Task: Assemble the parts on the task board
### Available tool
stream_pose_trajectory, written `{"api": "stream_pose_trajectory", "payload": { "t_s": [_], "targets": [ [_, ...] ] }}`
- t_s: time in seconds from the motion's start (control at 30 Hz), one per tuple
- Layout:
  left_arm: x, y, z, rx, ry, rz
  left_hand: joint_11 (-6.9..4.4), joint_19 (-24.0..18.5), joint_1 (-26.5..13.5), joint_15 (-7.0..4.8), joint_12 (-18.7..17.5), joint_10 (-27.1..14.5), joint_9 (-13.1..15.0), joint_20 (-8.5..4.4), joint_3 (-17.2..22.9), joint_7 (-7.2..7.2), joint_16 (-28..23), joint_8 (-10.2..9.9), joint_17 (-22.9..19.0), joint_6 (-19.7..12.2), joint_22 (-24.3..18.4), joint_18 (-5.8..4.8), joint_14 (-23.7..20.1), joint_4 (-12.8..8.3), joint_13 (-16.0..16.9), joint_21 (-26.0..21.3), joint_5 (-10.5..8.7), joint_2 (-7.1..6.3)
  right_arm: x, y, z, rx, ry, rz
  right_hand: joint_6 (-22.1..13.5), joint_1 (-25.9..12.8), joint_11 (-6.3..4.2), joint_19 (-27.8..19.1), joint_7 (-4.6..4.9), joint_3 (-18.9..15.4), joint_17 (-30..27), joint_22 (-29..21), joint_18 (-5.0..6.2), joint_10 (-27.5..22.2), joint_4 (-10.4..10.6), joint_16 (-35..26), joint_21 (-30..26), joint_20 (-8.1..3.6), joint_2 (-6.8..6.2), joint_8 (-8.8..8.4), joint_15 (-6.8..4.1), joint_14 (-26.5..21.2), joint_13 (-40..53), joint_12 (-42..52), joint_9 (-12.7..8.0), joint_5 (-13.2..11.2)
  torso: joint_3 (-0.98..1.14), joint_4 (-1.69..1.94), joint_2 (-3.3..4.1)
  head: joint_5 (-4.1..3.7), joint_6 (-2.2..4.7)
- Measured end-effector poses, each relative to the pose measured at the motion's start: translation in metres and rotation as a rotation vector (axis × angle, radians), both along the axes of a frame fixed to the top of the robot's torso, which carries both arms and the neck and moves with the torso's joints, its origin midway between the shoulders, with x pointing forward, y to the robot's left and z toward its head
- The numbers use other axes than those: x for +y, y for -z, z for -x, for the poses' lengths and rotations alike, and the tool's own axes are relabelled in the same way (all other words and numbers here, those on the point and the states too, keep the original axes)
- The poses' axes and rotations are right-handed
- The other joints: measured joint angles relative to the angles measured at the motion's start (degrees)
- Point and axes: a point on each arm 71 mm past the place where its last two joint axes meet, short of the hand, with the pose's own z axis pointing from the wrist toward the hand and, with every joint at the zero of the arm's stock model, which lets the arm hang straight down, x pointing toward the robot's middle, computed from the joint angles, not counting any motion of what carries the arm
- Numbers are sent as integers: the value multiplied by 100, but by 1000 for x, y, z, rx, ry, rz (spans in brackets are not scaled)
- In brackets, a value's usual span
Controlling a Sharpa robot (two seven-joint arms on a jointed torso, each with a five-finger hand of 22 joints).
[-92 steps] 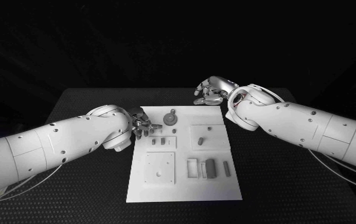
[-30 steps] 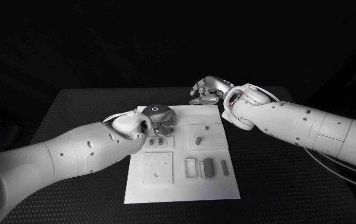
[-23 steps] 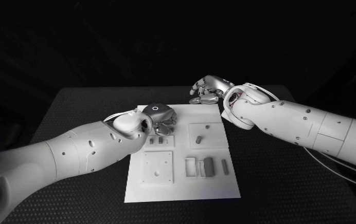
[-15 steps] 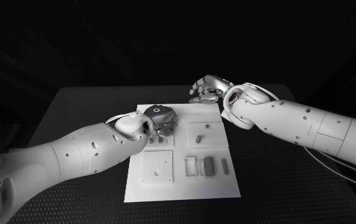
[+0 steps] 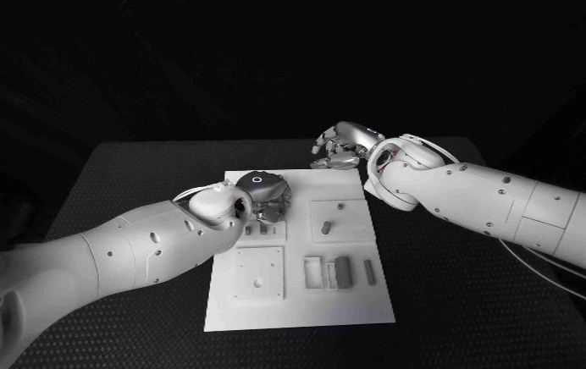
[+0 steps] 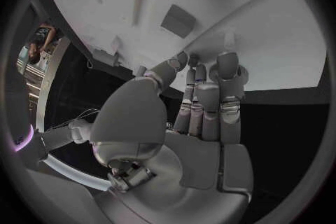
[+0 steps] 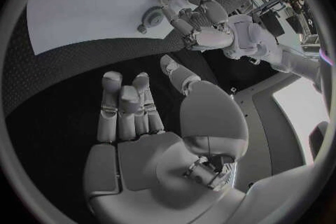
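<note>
left hand (image 5: 267, 195) has crept down onto the task board (image 5: 299, 301).

Readable text: none on the task board (image 5: 306, 301), its parts, or the surface (image 5: 146, 174).
Signs: a small white ring mark on the back of the left hand (image 5: 259, 191); no letters or numbers.
</note>
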Motion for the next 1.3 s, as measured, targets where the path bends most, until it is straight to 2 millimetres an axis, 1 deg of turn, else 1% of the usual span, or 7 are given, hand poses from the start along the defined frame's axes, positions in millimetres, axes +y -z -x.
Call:
{"api": "stream_pose_trajectory", "payload": {
  "t_s": [0.13, 0.2, 0.5, 0.97, 1.03, 1.1, 1.3],
  "targets": [
    [1, 0, -1, 0, -3, -4, 19, 0, 5, 0, 0, 20, 0, 0, 0, 0, 0, 0, 0, 1, 0, 0, 0, 0, 6, 0, 0, 5, 0, 0, 0, 0, 0, 0, 0, 0, 0, 0, 0, 0, 0, 0, 0, 0, 0, 0, 0, 0, 0, 0, 0, 0, 0, 0, 0, 0, -3, 2, -2, -1, 3],
    [1, 1, -2, -1, -5, -6, 20, 0, 3, 0, 0, 21, 0, 1, 5, 0, 0, 0, 0, 1, 0, 0, 0, 5, 6, 0, 0, 49, 0, 0, 0, 0, 0, 0, 0, 0, 0, 0, 0, 0, 0, 0, 0, 0, 0, 0, 0, 0, 0, 0, 0, 0, 0, 0, 0, 0, -5, 2, -1, -1, 4],
    [2, 4, -3, 2, -12, -10, 20, 0, -14, 0, 0, 21, -1, 1, 29, 0, 0, 0, 5, 1, -1, 0, 0, 2, 14, 0, 0, 76, 0, 0, 0, 0, -1, 0, 2, 0, 0, -1, -2, 0, 0, 0, 0, 0, 0, 0, -23, 1, 0, 0, 0, 0, -6, 0, 0, 0, -9, -3, 7, -1, 5],
    [0, 4, -3, 3, -11, -11, 19, 0, -38, 0, 0, 20, -1, 2, 45, 0, -1, 0, 9, 1, 3, 0, 0, 18, 31, 25, -2, 100, 1, 0, 0, 0, -2, -1, 11, 0, 0, 1, -10, 0, -2, 0, 0, 0, 0, 0, -23, -1, 0, 0, 0, 0, -17, -1, 0, 0, 2, 0, 8, -14, -11],
    [0, 4, -3, 3, -11, -11, 19, 0, -38, 0, 0, 20, -1, 2, 61, 8, -1, 0, 9, 9, 3, 0, 0, 34, 32, 25, -2, 100, 1, 0, 0, 0, -2, -1, 12, 0, 0, 4, -11, 0, -5, 0, 0, 0, 0, 0, -23, -4, 0, 0, 0, 0, -17, -1, 0, 0, 2, 0, 8, -13, -12],
    [0, 4, -3, 3, -11, -11, 19, 0, -66, 0, -1, 20, -1, 2, 60, 13, -1, 0, 9, 13, 3, -1, 0, 34, 31, 25, -2, 128, 1, 0, 0, 0, -2, -1, 18, 0, 0, 13, -16, 0, -5, 0, -1, 0, 0, 0, -23, -11, 0, 0, 0, 1, -17, -1, 0, 0, 2, 0, 8, -10, -12],
    [-3, 4, -3, 7, -6, -11, 18, 0, -67, 0, -33, 20, -1, 3, 61, 20, -1, 0, 8, 21, 2, -1, 0, 34, 20, 26, -2, 129, 1, 0, -1, 0, -1, 0, 28, 0, 0, 13, -12, 0, -5, 0, 0, 0, 0, 0, -23, -11, 0, 0, 0, 1, -17, -1, 0, 0, 2, -1, 8, -14, -14]
  ]
}}
